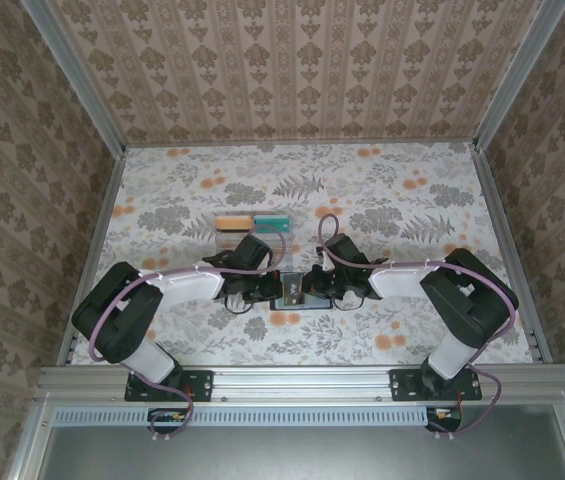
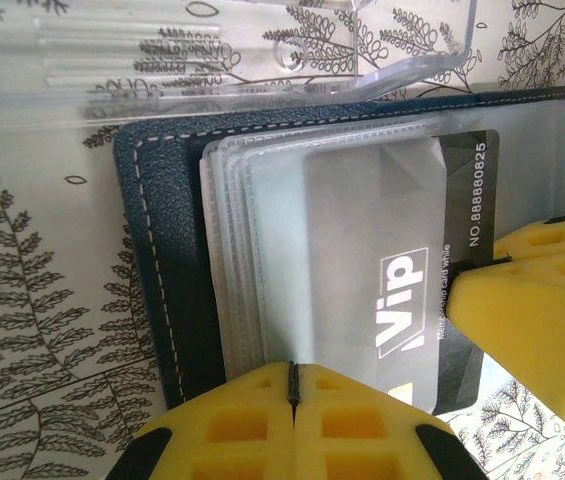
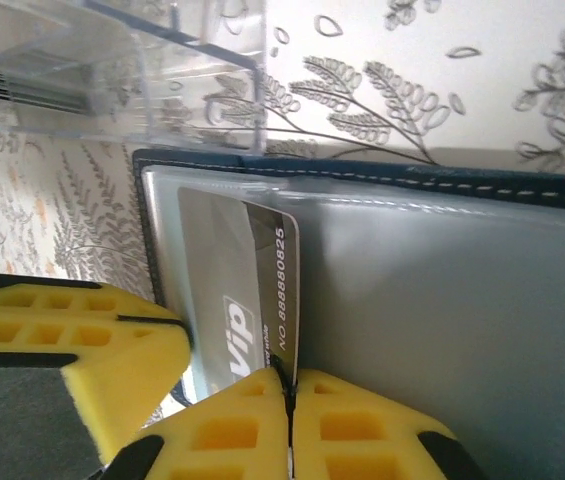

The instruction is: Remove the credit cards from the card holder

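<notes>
left gripper (image 2: 292,376) closed on card holder (image 2: 157,250) sleeves, right gripper (image 3: 287,386) closed on black card (image 3: 268,290). extraction step; next calls for a straight outward pull.

Robot test cell, lab-like. Floral-print table (image 1: 162,200) is boxed in by wallpapered panels (image 1: 292,70) behind and beside it. Aluminium rail (image 1: 302,380) runs along its near edge.

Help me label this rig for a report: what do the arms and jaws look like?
The left arm and right arm each have white links between bulky black joints, with a mauve cable looped alongside. The jaws are yellow blocks with square recesses.
</notes>
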Controlling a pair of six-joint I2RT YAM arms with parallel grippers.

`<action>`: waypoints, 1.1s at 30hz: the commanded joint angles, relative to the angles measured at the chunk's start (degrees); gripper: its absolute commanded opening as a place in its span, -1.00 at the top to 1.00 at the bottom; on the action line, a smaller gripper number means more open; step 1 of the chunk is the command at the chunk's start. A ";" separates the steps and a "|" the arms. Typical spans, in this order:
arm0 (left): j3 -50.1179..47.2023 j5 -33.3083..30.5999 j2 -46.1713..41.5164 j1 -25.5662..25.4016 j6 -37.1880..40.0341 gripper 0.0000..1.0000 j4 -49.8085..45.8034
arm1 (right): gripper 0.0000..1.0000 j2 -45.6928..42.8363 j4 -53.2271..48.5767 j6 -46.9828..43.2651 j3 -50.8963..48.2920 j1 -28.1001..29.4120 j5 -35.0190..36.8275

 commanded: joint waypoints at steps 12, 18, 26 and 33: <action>-0.18 -0.91 0.92 1.15 1.69 1.00 -5.03 | 0.91 -8.68 -5.87 -3.67 -6.73 -6.55 0.54; 1.87 0.33 -1.12 1.18 1.91 0.96 -5.32 | 0.94 -15.31 -9.59 -6.07 -7.44 -8.48 0.37; 5.10 4.00 -7.81 2.87 -0.47 -0.08 -2.70 | 0.99 -24.87 -15.18 -10.68 -3.78 -9.66 0.67; 3.18 10.65 -14.04 7.38 -6.40 -0.12 7.80 | 1.00 -25.61 -12.14 -11.06 0.65 -9.88 -4.05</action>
